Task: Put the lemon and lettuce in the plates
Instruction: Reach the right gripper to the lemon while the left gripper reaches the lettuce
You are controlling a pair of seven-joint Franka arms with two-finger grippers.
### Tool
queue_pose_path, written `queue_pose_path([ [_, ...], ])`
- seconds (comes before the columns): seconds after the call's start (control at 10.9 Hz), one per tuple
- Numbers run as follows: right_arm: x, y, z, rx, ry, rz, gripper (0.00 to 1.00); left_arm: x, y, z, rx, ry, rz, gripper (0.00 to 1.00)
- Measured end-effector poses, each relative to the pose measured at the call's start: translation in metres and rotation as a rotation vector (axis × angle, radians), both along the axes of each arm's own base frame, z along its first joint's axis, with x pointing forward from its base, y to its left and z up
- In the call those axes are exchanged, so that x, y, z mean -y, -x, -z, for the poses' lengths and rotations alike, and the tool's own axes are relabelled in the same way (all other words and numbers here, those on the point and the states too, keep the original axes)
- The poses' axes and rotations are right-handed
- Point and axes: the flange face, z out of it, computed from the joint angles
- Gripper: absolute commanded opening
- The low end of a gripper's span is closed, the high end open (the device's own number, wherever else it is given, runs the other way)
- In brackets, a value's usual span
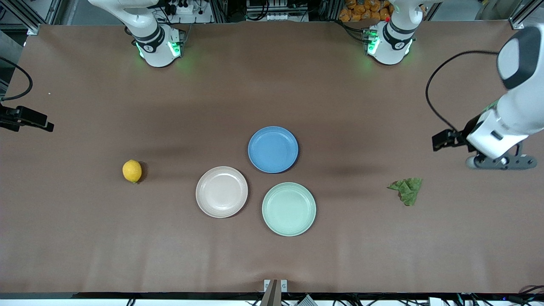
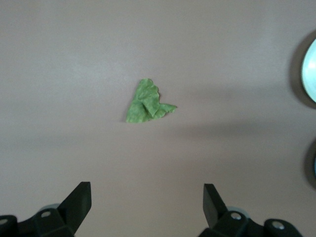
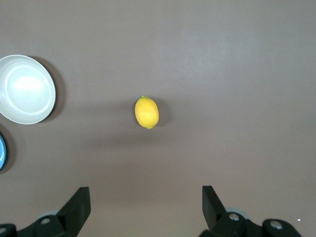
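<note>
Plainly nothing has been picked up yet: the lemon (image 1: 132, 171) lies on the worktop (image 1: 272, 255) toward the right arm's end, well apart from the pink plate (image 1: 221, 191), and the lettuce (image 1: 407, 189) lies toward the left arm's end, well apart from the mint plate (image 1: 288, 208); both plates are bare, as is the blue plate (image 1: 273, 149) just farther from the front camera than the two. The left end effector (image 2: 147, 200) hangs with its fingers spread wide and holds nothing, over the worktop near the lettuce, which sits a little nearer the front camera and toward the plates from it; in the left wrist view the leaf lies ahead of the fingers and roughly centred between them. The right end effector (image 3: 146, 200) is likewise wide and holding nothing, over the worktop at its own end, and in its wrist view the lemon (image 3: 146, 112) sits ahead, centred between the fingers. Each arm is therefore the nearer one to its own item, so the likely split is right arm for lemon, left arm for lettuce. The lemon's long axis runs roughly toward and away from the front camera, its tip on the near side; across the fingers' line, a good grasp orientation. The lettuce is a crumpled, ragged wedge, its point toward the right arm's end.
</note>
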Motion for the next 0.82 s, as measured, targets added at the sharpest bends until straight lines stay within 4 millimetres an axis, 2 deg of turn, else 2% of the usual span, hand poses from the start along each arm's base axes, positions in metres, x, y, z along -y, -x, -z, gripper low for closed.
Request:
queue_pose_path([
  [0.18,0.007,0.000,0.016,0.013,0.001,0.014,1.00,0.000,-0.010,0.034,-0.012,-0.032,0.018,1.00],
  [0.55,0.012,0.004,0.071,0.031,0.001,0.031,1.00,0.001,-0.022,0.099,0.014,-0.021,0.030,1.00],
  [0.82,-0.011,0.007,0.152,0.061,0.008,0.003,1.00,-0.009,-0.034,0.159,0.023,0.000,0.017,1.00],
])
